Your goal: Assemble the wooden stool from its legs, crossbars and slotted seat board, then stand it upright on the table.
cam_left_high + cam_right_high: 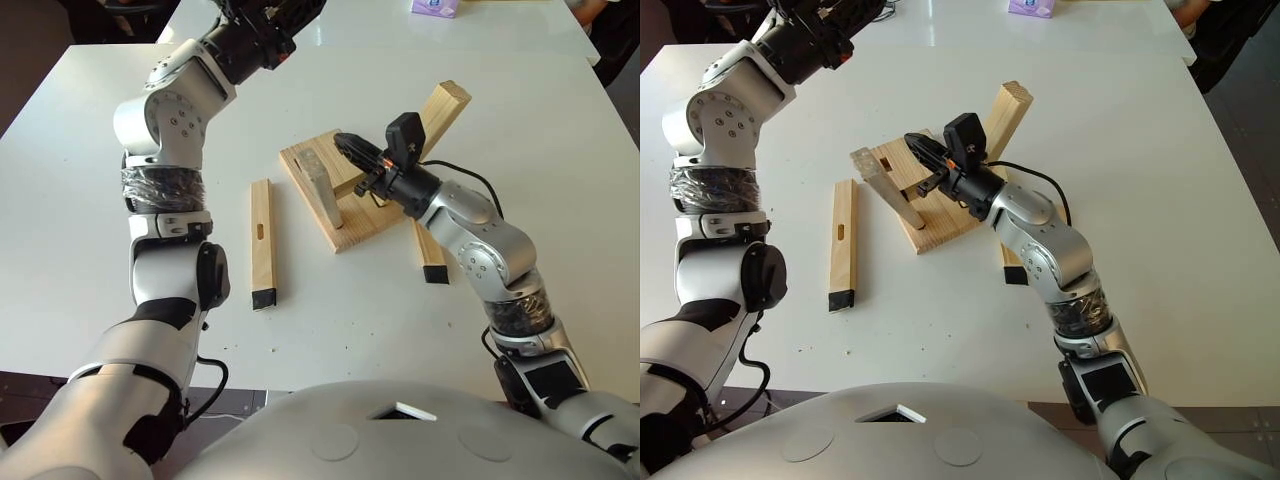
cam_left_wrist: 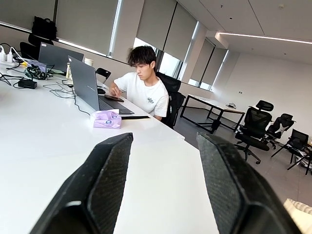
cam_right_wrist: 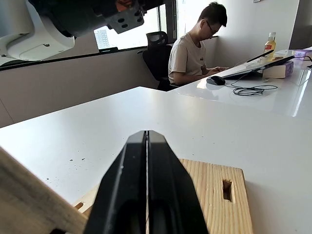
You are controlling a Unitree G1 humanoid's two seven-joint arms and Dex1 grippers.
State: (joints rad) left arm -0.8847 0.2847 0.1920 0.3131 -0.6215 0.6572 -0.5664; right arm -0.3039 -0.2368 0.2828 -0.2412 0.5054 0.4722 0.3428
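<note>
The seat board (image 1: 370, 215) lies flat on the table (image 1: 90, 150) with two legs (image 1: 322, 190) standing tilted on it. The right gripper (image 1: 347, 147), fingers together and empty, is near one leg's top, and the left gripper (image 2: 163, 141) is apart, raised away. I think the legs should be pressed straight down, with the board kept from sliding.

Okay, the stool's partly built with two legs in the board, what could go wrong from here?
1. One leg stuck in the seat board looks tilted, and the shut right hand sits close beside it; a nudge could knock it out.
2. The left hand is open and raised well away, so nothing steadies the board; pressing on it may slide it across the table.
</note>
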